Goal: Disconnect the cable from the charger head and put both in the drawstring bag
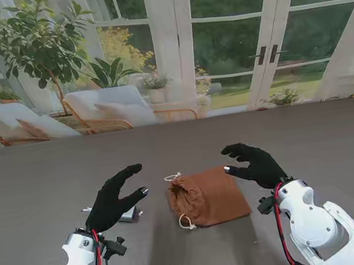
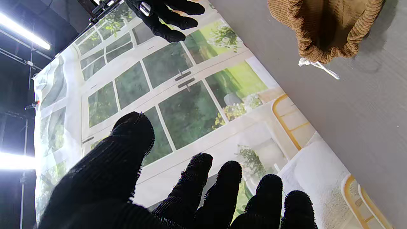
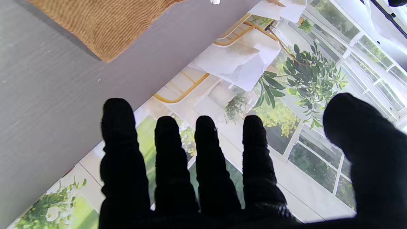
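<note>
Honestly the small white-and-grey charger head (image 1: 128,214) is mostly hidden behind the black-gloved left hand (image 1: 112,199) at lower left of the stand view, and its cable can't be made out. Centre frame lies the rust-brown ribbed fabric drawstring bag (image 1: 207,197) on the grey table (image 1: 33,185), mouth puckered, white cord (image 1: 186,222) trailing; its contents don't show. Black-gloved right hand (image 1: 254,162) hovers beside it. Both hands are spread, holding nothing.
</note>
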You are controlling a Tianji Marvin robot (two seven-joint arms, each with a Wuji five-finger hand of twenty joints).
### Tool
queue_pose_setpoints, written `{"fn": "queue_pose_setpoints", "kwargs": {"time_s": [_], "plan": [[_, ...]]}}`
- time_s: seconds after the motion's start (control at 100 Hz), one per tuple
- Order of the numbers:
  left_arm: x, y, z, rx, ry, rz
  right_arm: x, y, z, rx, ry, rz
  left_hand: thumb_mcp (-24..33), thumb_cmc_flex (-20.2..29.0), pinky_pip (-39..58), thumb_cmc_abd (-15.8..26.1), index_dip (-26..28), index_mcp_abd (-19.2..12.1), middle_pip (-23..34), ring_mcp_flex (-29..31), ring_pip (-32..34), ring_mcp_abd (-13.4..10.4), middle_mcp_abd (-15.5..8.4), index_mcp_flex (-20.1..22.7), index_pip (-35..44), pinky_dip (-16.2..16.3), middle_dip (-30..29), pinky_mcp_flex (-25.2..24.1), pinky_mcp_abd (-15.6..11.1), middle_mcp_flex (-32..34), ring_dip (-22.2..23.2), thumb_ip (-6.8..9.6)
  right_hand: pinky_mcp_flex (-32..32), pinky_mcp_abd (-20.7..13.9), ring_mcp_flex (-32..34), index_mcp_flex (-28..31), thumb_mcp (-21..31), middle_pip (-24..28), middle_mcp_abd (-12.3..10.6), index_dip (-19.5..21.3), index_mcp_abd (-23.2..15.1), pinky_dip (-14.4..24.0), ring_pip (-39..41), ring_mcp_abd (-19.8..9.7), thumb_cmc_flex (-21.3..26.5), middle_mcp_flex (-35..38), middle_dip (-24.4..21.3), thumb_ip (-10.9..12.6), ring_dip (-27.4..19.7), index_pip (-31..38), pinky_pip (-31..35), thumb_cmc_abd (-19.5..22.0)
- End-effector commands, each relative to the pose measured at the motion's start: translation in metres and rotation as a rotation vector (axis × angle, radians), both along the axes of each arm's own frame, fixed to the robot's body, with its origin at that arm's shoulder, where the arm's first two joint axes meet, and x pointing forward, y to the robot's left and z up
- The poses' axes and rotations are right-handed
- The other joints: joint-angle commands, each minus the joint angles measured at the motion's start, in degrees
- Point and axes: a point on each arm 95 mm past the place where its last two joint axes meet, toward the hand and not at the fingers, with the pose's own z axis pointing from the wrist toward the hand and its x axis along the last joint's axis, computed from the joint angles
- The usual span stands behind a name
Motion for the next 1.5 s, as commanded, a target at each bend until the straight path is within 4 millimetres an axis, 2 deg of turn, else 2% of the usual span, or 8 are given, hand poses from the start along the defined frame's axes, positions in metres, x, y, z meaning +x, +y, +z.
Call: {"fn": "queue_pose_setpoints", "kwargs": {"time_s": [0.0, 0.57, 0.74, 0.97, 1.04, 1.26, 1.37, 1.49], "plan": [[-0.002, -0.004, 0.000, -0.002, 0.011, -0.017, -0.003, 0.003, -0.003, -0.004, 0.014, 0.017, -1.3, -0.2, -1.1, 1.3, -0.4, -1.2, -0.4, -1.8, -0.8, -1.4, -1.0, 0.3, -0.3, -0.6, -0.9, -1.4, -2.3, 0.2, -0.7, 1.04, -23.6, -0.3, -1.8, -1.5, -1.4, -0.7, -1.8, -1.4, -1.7, -1.0, -0.4, -1.4, -0.4, -1.6, -0.9, -0.2, -0.2, -1.1, -2.0, 0.7], [0.003, 0.003, -0.001, 0.031, 0.026, -0.006, -0.005, 0.008, -0.005, -0.005, 0.029, 0.021, -1.3, 0.4, -0.9, 1.4, -0.3, -2.1, 0.0, -1.0, -0.6, -1.1, -2.0, 1.0, 0.0, -0.6, -0.8, -1.0, -2.0, 2.0, -0.6, 1.13, -22.9, -0.3, -1.3, -1.1, -0.5, -0.4, -1.1, -1.2, -1.2, -0.2, -0.2, -1.3, -0.4, -1.1, -0.8, -0.3, -0.2, -0.8, -2.2, 0.5], [0.008, 0.021, 0.000, 0.112, 0.058, 0.018, -0.005, 0.010, -0.007, -0.004, 0.036, 0.029, -0.8, 0.7, -0.9, 1.3, -0.3, -2.4, -0.1, -0.7, -0.5, -1.0, -1.4, 1.6, 0.3, -0.6, -0.7, -0.7, -1.7, 1.9, -0.6, 1.22, -22.7, -0.3, -1.1, -0.9, -0.3, -0.3, -0.7, -1.1, -0.8, -0.1, -0.1, -1.4, -0.4, -0.8, -0.8, -0.3, -0.2, -0.6, -2.2, 0.4], [0.025, 0.052, 0.003, 0.301, 0.111, 0.001, -0.004, 0.009, -0.008, -0.001, 0.040, 0.031, 0.2, 1.2, -0.8, 0.8, -0.5, -4.0, -0.3, -0.8, -0.5, -1.8, -2.2, 0.1, -0.3, -0.6, -0.7, -0.4, -1.9, 0.8, -0.4, 1.29, -22.6, -0.2, -0.9, -0.7, -0.1, -0.1, -0.5, -1.1, -0.6, 0.1, 0.1, -1.1, -0.4, -0.7, -0.7, -0.3, -0.1, -0.4, -2.2, 0.6], [0.032, 0.062, 0.004, 0.381, 0.126, -0.015, -0.005, 0.008, -0.007, -0.002, 0.035, 0.027, 2.8, 2.3, -0.8, -0.5, -1.9, -6.3, -0.4, -0.4, -0.4, -2.3, -3.6, -1.8, -2.0, -0.7, -0.8, -0.1, -2.1, 0.3, -0.2, 1.31, -22.5, -0.2, -0.8, -0.4, -0.1, 0.0, -0.3, -1.1, -0.4, 0.2, 0.1, -1.2, -0.4, -0.5, -0.7, -0.3, -0.1, -0.3, -2.2, 0.7], [0.055, 0.088, 0.000, 0.588, 0.123, -0.049, -0.005, 0.005, -0.005, -0.002, 0.025, 0.014, 9.8, 2.6, -0.9, -5.9, -4.6, -8.1, -0.7, -0.3, -0.3, -4.4, -6.7, -2.9, -2.1, -1.8, -2.1, 1.2, -3.0, -0.5, 0.0, 0.72, -22.4, -0.1, -0.7, -0.1, 0.1, 0.1, -0.1, -1.2, -0.2, 0.4, 0.2, -1.0, -0.3, -0.3, -0.7, -0.3, -0.1, -0.2, -2.2, 0.6], [0.063, 0.097, -0.004, 0.658, 0.135, -0.060, -0.004, 0.004, -0.005, 0.001, 0.026, 0.009, 12.5, 2.8, -1.0, -7.9, -5.0, -8.4, -0.6, -0.4, -0.1, -5.3, -7.0, -2.5, -1.5, -2.3, -2.4, 1.7, -3.4, -1.1, -0.2, 0.36, -22.3, -0.2, -0.7, 0.1, 0.2, 0.1, 0.0, -1.2, -0.1, 0.5, 0.2, -1.1, -0.1, -0.1, -0.6, -0.3, -0.1, -0.1, -2.2, 0.8], [0.068, 0.104, -0.008, 0.719, 0.164, -0.074, -0.004, 0.004, -0.005, 0.003, 0.032, 0.010, 15.4, 6.9, -1.0, -8.3, -5.6, -8.9, -0.5, -0.4, 0.0, -6.1, -7.4, -2.4, -1.8, -2.7, -2.7, 2.2, -3.9, -1.2, -0.3, 0.72, -22.3, -0.1, -0.7, 0.3, 0.2, 0.1, 0.0, -1.2, 0.1, 0.5, 0.2, -0.9, -0.1, -0.1, -0.6, -0.3, -0.1, 0.0, -2.3, 0.8]]}}
